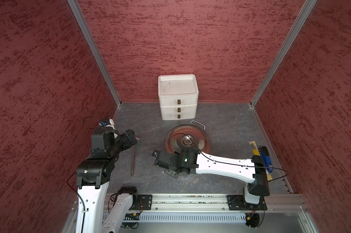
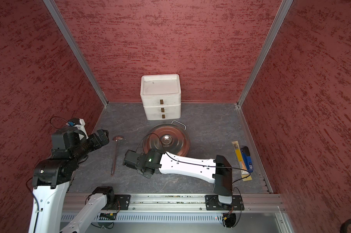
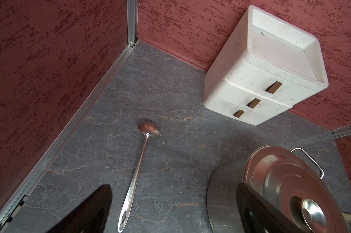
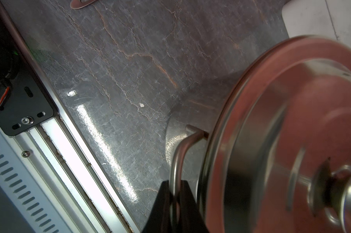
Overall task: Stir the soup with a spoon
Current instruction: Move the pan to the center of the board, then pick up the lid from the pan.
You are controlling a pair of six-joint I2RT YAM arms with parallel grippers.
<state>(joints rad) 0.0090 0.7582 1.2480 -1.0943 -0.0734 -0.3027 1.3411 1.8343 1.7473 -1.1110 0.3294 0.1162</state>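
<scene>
Grey marbled tabletop (image 1: 227,125), red walls on three sides. White three-drawer unit (image 1: 178,105) stood against the back wall, all drawers shut.

Steel pot (image 3: 221,201) sat just in front of the drawers, lid (image 2: 166,141) on top, knob up.

Right gripper (image 4: 175,193) reached in from the near side. The wrist view showed its black fingers (image 4: 186,201) clenched on the pot handle (image 4: 178,157), a metal loop on the pot's side.

Left gripper (image 3: 172,184) hung above the table on the left, jaws spread wide, grasping nothing; also seen in a top view (image 2: 102,137).

Spoon (image 2: 115,157) lay flat on the table, between the left arm and the pot, apart from both. Its bowl pointed to the back wall and its handle end to the front rail. Nothing touched it.

Blue and yellow flat packets (image 2: 245,159) lay by the right wall.
</scene>
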